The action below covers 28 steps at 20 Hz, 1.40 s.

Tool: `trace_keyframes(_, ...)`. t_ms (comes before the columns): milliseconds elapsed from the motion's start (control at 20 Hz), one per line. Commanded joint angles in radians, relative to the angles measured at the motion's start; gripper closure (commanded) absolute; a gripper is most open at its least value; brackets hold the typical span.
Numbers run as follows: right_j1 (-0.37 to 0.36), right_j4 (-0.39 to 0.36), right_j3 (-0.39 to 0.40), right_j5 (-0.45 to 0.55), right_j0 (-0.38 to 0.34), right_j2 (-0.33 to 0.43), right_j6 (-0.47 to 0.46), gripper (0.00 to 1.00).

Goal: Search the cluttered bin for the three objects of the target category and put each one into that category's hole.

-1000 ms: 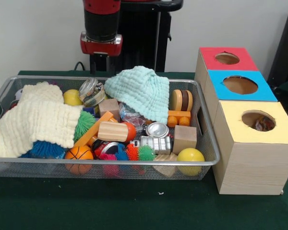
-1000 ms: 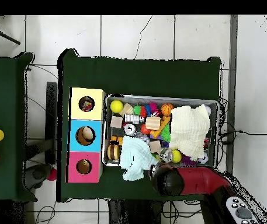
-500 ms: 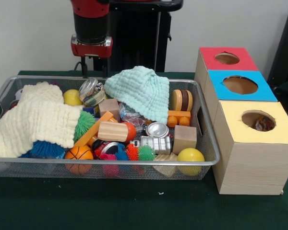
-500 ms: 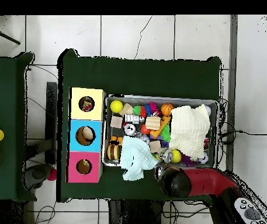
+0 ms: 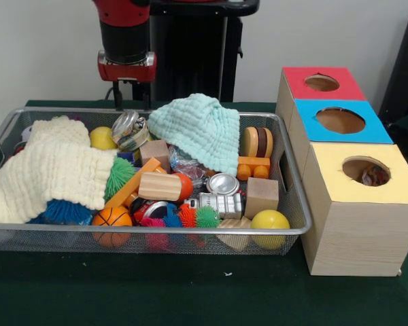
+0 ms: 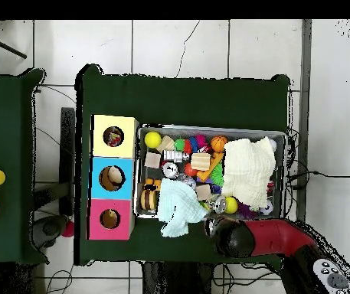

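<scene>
Arm (image 5: 126, 30) comes down behind the bin's far rim, gripper (image 5: 131, 97) hanging just outside the bin (image 5: 149, 231), above the green table (image 5: 190, 292). Two thin dark fingers (image 5: 117, 96) visible under the red wrist, set apart w/ a clear gap, nothing between them: jaws parted, empty. Overhead: arm (image 6: 258, 237) sits at the bin's edge nearest the base, gripper hidden under the wrist there.

Bin contents, front view:
- cream cloth (image 5: 51, 170) on the left, draped over a blue spiky ball (image 5: 64, 212) and touching a green spiky ball (image 5: 119, 175).
- mint cloth (image 5: 197, 129) at the far middle, partly over the clutter.
- yellow ball (image 5: 102, 138) far left, beside a metal can (image 5: 128, 129).
- second yellow ball (image 5: 270, 221) at near right corner.
- basketball (image 5: 112, 217) against near rim.
- wood cylinder (image 5: 160, 185), wood cube (image 5: 262, 195), silver can (image 5: 221, 202) mid-bin.
- wooden wheels (image 5: 257, 141) on an orange block (image 5: 253, 166) by the right wall.
- small orange & green spiky balls (image 5: 196, 216) near front.

Boxes right of bin, touching in a row: red box (image 5: 319, 81) far, blue box (image 5: 340, 121) mid, yellow box (image 5: 357, 204) near. Each has a round top hole. Something shows inside the yellow box's hole (image 5: 366, 170); can't tell what. Target category not identifiable from the views.
</scene>
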Motion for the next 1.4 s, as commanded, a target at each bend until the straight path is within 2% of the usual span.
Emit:
trace_keyframes(50,0.029,-0.094,-0.168,0.019,-0.051,0.104,-0.209,0.00)
trace_keyframes(250,0.033,-0.085,-0.147,-0.007,-0.055,0.113,-0.150,0.00)
trace_keyframes(550,0.013,-0.085,-0.151,0.040,-0.066,0.135,-0.200,0.00)
trace_keyframes(900,-0.065,-0.031,-0.151,0.132,-0.104,0.188,-0.252,0.00)
trace_keyframes(1100,-0.124,0.008,-0.114,0.157,-0.127,0.227,-0.237,0.00)
trace_keyframes(1400,-0.191,0.060,-0.089,0.231,-0.119,0.265,-0.227,0.00)
